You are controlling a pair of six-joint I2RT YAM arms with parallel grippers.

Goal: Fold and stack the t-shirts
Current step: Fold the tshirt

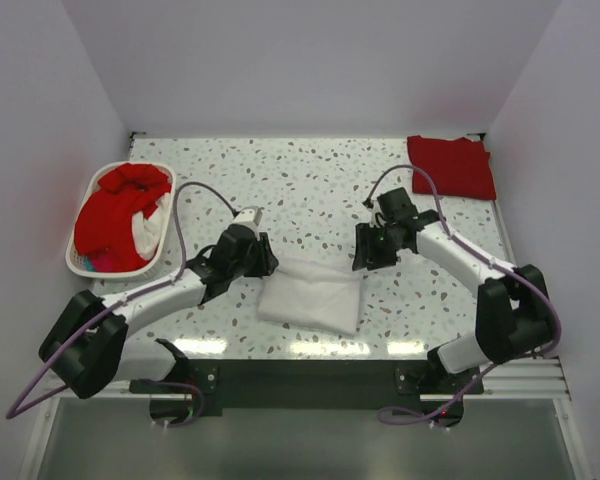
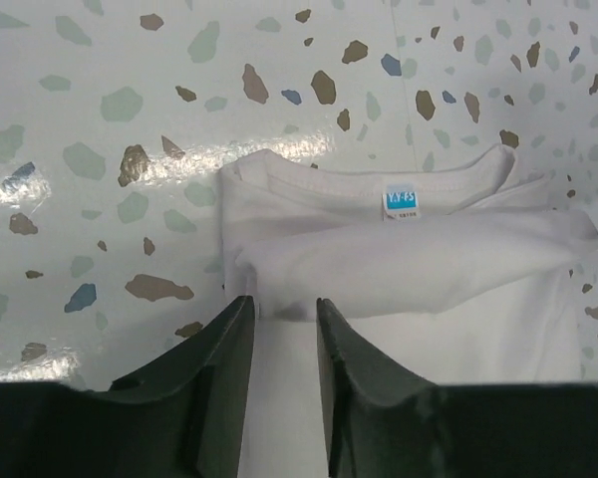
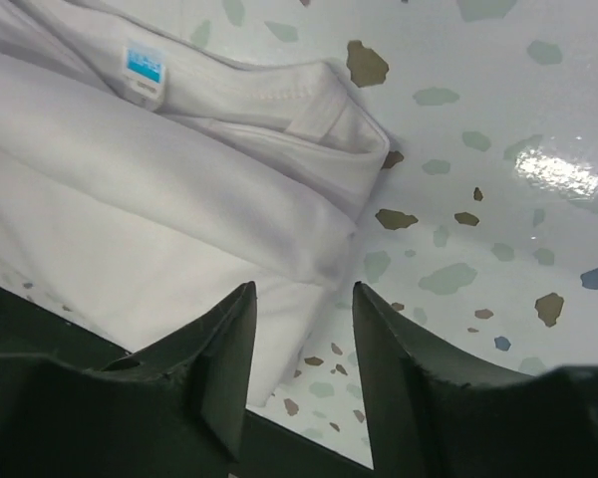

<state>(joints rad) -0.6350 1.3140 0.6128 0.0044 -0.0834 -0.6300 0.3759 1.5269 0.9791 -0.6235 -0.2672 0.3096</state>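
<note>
A white t-shirt [image 1: 312, 293] lies folded into a rectangle at the table's front centre. Its blue neck label [image 2: 400, 199] faces up, and a folded flap lies across the collar. My left gripper [image 1: 267, 264] is open at the shirt's left edge; in the left wrist view [image 2: 284, 304] its tips stand over the flap's left end. My right gripper [image 1: 363, 258] is open at the shirt's back right corner, and in the right wrist view [image 3: 304, 289] it hovers over the edge of the white cloth [image 3: 130, 199]. A folded red t-shirt [image 1: 452, 165] lies at the back right.
A white oval basket [image 1: 76, 262] at the left holds crumpled red shirts [image 1: 115, 205] and some white cloth. The speckled table [image 1: 310, 180] ends at walls on three sides. A dark strip runs along the table's near edge.
</note>
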